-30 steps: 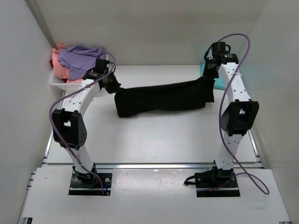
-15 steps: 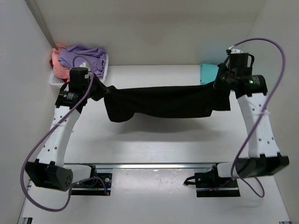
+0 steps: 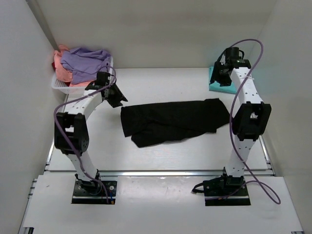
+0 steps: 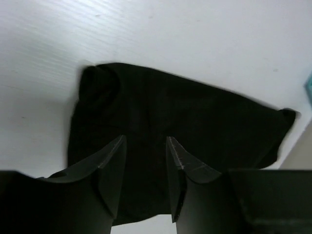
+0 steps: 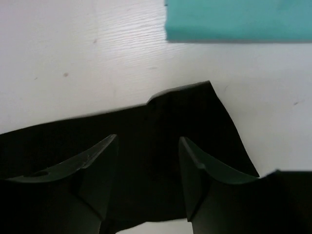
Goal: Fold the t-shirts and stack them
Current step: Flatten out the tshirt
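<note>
Left pincer (image 4: 145, 141) and right pincer (image 5: 147, 139): both spread, holding nothing. The rumpled black cloth t-shirt (image 3: 173, 119) lies on the white bench (image 3: 161, 156) beneath and between them, not yet neatly folded. A folded teal t-shirt (image 5: 239, 19) lies just beyond the right pincer, judged finished. The lavender t-shirt (image 3: 85, 61) and salmon-pink t-shirt (image 3: 61, 70) sit heaped in the white mesh basket (image 3: 61, 87) beyond the left pincer, unfolded.

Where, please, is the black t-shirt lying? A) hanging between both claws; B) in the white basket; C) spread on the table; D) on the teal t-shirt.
C: the black t-shirt lies on the white table, apart from the basket and the teal t-shirt.
</note>
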